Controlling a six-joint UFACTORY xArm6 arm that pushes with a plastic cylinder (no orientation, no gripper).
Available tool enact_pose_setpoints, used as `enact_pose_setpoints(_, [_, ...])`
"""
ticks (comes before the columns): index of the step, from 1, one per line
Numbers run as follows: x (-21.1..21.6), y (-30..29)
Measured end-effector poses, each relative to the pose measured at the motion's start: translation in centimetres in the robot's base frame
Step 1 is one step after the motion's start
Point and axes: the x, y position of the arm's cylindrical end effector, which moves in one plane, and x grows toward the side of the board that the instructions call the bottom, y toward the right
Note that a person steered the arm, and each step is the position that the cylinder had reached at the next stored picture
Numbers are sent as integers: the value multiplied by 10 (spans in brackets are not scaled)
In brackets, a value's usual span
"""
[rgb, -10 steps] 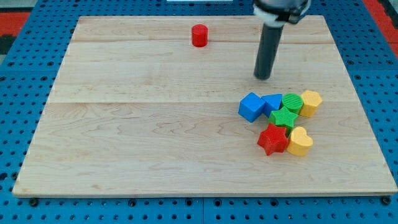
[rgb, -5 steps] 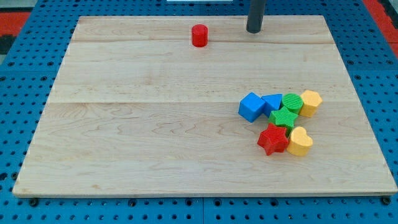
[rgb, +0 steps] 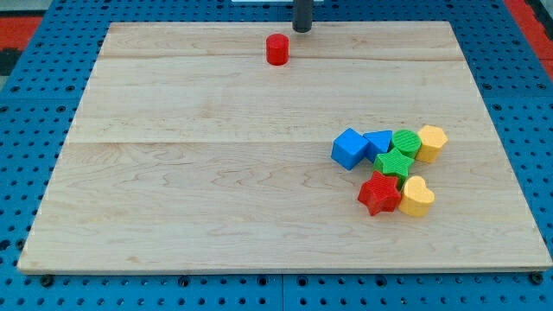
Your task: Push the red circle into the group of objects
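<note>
Wooden board (rgb: 173, 199) fills most of my view, pale planks lying on a blue pegboard (rgb: 26, 130), and its whole left half is bare. Moving right, the red circle (rgb: 276, 49) stands alone near the board's top edge, a short upright cylinder, bright red, with a flat top face. Just to its upper right sits my tip (rgb: 301, 30), at the very top edge of the board, close to the red circle but apart from it. I have only a dark rod here, with no fingers to spread or close. Open wood runs between the red circle and the group at the lower right. That group starts with the blue cube (rgb: 349, 148), then a blue block (rgb: 379, 141), the green star (rgb: 394, 163), the red star (rgb: 378, 193), a green block (rgb: 406, 142), a yellow heart (rgb: 418, 197) and the yellow hexagon (rgb: 431, 142), all packed together, well apart from the board's right edge.
</note>
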Motion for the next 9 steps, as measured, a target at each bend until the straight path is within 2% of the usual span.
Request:
enact_pose_setpoints(1, [6,-44])
enact_pose_setpoints(2, [39,-51])
enact_pose_setpoints(4, [187,17])
enact_pose_setpoints(5, [212,25])
enact_pose_setpoints(6, [173,-9])
enact_pose_setpoints(7, [146,0])
enact_pose_setpoints(8, [145,18])
enact_pose_setpoints(9, [182,37])
